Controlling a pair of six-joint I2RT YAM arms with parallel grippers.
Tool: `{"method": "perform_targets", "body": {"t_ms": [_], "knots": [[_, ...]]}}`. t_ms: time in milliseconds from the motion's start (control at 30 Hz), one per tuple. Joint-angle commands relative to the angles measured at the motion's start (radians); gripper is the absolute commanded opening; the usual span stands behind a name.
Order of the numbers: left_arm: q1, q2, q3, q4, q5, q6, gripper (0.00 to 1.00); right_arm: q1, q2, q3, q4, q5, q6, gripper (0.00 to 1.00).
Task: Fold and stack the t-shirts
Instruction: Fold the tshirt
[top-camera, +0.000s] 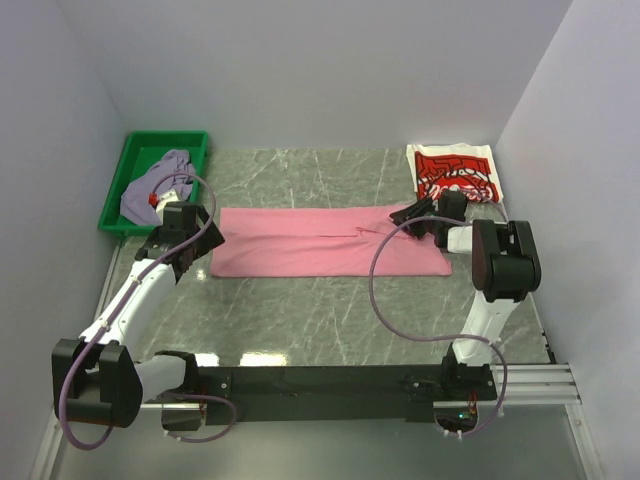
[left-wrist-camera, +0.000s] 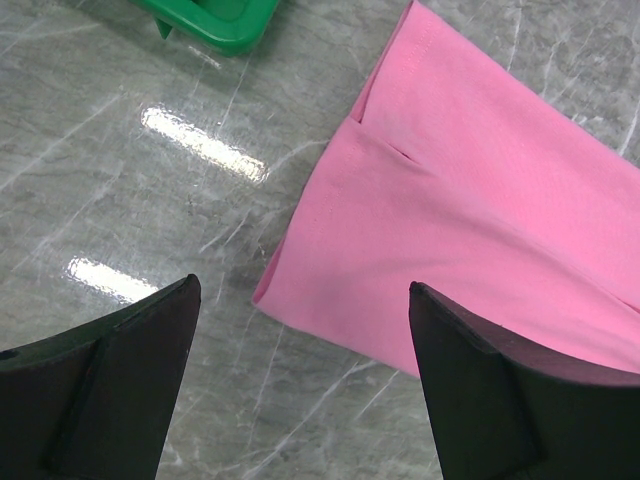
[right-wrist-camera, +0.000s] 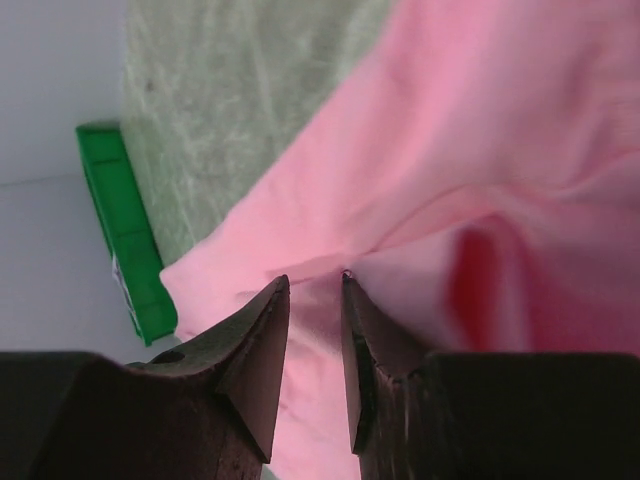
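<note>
Three t-shirts show: the pink t-shirt (top-camera: 330, 242) lies in a long flat strip, the white printed t-shirt (top-camera: 455, 172) sits folded at far right, and the lavender t-shirt (top-camera: 158, 183) is heaped in the green bin (top-camera: 125, 170). The left gripper (left-wrist-camera: 302, 290) hangs wide open and empty over the pink strip's left end. The right gripper (right-wrist-camera: 313, 280) has its jaws part open, not yet pinching the pink cloth.

Pink tee (top-camera: 320, 243) spread flat; white tee (top-camera: 455, 172) folded; lavender tee (top-camera: 160, 180) crumpled.
</note>
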Motion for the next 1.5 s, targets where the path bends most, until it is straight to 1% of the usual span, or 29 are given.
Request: {"method": "perform_targets", "body": {"t_ms": [0, 167, 233, 367, 567, 733, 800, 967, 1033, 1133, 1200, 1233, 1267, 1333, 1367, 1433, 1467], "knots": [[-0.002, 0.002, 0.008, 0.031, -0.001, 0.019, 0.91, 0.0, 0.054, 0.035, 0.1, 0.024, 0.067, 0.35], [-0.002, 0.007, 0.008, 0.032, 0.002, 0.019, 0.91, 0.013, 0.026, 0.016, 0.186, -0.005, 0.092, 0.34], [-0.002, 0.009, 0.008, 0.034, 0.004, 0.019, 0.91, 0.034, 0.0, 0.013, 0.193, -0.005, 0.082, 0.34], [-0.002, 0.015, 0.011, 0.032, 0.008, 0.017, 0.91, 0.079, -0.022, -0.019, 0.29, -0.003, 0.105, 0.34], [-0.002, 0.015, 0.008, 0.032, 0.007, 0.017, 0.91, 0.129, 0.078, -0.004, 0.361, -0.011, 0.165, 0.34], [-0.002, 0.019, 0.009, 0.031, 0.008, 0.019, 0.91, 0.132, 0.153, -0.02, 0.422, -0.002, 0.216, 0.34], [-0.002, 0.019, 0.012, 0.032, 0.01, 0.019, 0.91, 0.137, 0.16, -0.017, 0.411, 0.003, 0.21, 0.34], [-0.002, 0.016, 0.012, 0.032, 0.014, 0.019, 0.91, 0.146, 0.158, 0.027, 0.312, 0.001, 0.139, 0.34], [-0.002, 0.01, 0.011, 0.034, 0.014, 0.019, 0.91, 0.151, 0.13, 0.038, 0.304, -0.009, 0.127, 0.34], [-0.002, -0.002, 0.008, 0.037, 0.014, 0.019, 0.91, 0.17, 0.046, 0.067, 0.232, 0.007, 0.064, 0.35], [-0.002, -0.007, 0.011, 0.037, 0.014, 0.017, 0.91, 0.197, -0.019, 0.105, 0.084, 0.03, -0.046, 0.4], [-0.002, -0.013, 0.011, 0.038, 0.014, 0.017, 0.91, 0.238, -0.036, 0.151, -0.044, 0.075, -0.091, 0.45], [-0.002, -0.016, 0.011, 0.037, 0.016, 0.017, 0.91, 0.259, -0.046, 0.179, -0.113, 0.099, -0.172, 0.46], [-0.002, -0.025, 0.011, 0.037, 0.021, 0.016, 0.91, 0.313, -0.059, 0.26, -0.238, 0.186, -0.244, 0.48], [-0.002, -0.028, 0.011, 0.035, 0.019, 0.016, 0.91, 0.366, -0.06, 0.282, -0.335, 0.22, -0.299, 0.5], [-0.002, -0.042, 0.011, 0.035, 0.011, 0.016, 0.91, 0.43, -0.054, 0.346, -0.442, 0.273, -0.344, 0.5], [0.0, -0.048, 0.008, 0.037, 0.011, 0.016, 0.91, 0.491, -0.048, 0.369, -0.478, 0.325, -0.378, 0.5]]}}
